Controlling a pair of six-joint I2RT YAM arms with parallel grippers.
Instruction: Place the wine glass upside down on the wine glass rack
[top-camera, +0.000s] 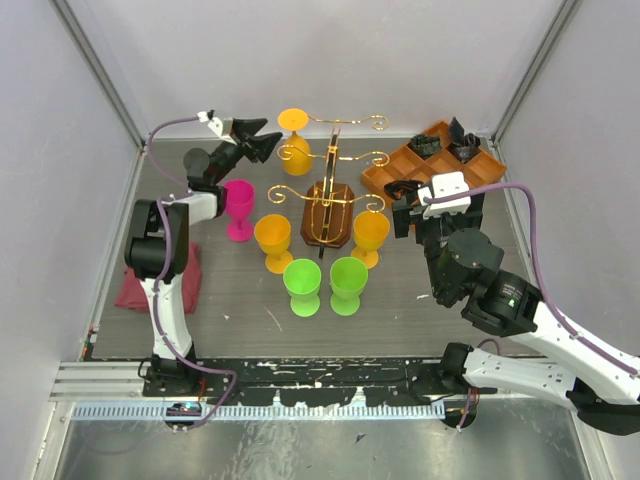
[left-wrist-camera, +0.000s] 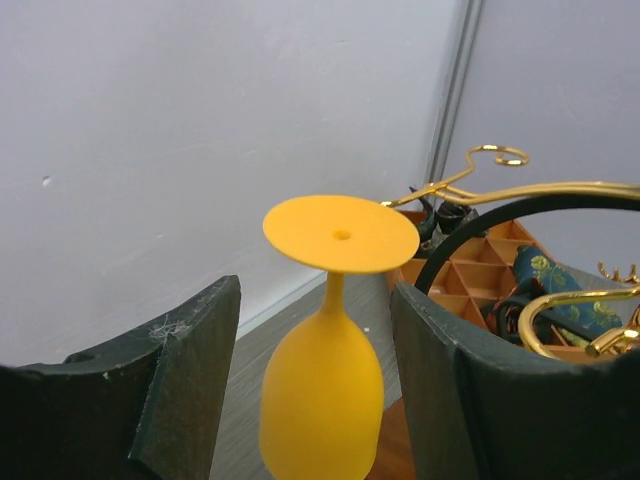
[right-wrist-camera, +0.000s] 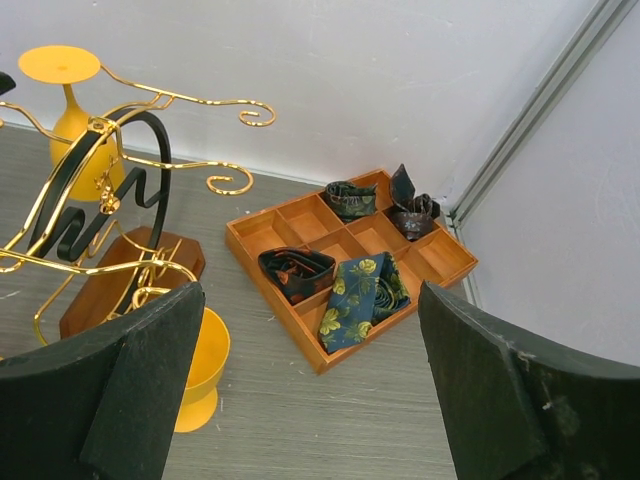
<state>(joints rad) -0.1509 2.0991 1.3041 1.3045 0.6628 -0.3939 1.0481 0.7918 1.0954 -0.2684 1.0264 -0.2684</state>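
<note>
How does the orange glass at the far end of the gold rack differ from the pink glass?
Colour: the orange glass is yellow-orange, the pink glass magenta. Pose: the orange glass is upside down, foot up; the pink glass stands upright. Support: the orange glass seems to hang from the wine glass rack; the pink glass rests on the table. Both have the same goblet shape.

1. Wine glass (left-wrist-camera: 322, 390), between the fingers of the left end effector (top-camera: 258, 138): plain orange.
2. Wine glass rack (top-camera: 328, 200): gold wire, dark brown base.
3. Both end effectors: black fingers.
4. Ahead of the right end effector (top-camera: 403, 207): orange-brown tray (right-wrist-camera: 440, 262); the cloth (right-wrist-camera: 360, 290) in it is dark blue with yellow-green flowers.
5. Near the left end effector: magenta goblet (top-camera: 238, 208).
6. Tabletop (top-camera: 420, 310): grey.
</note>
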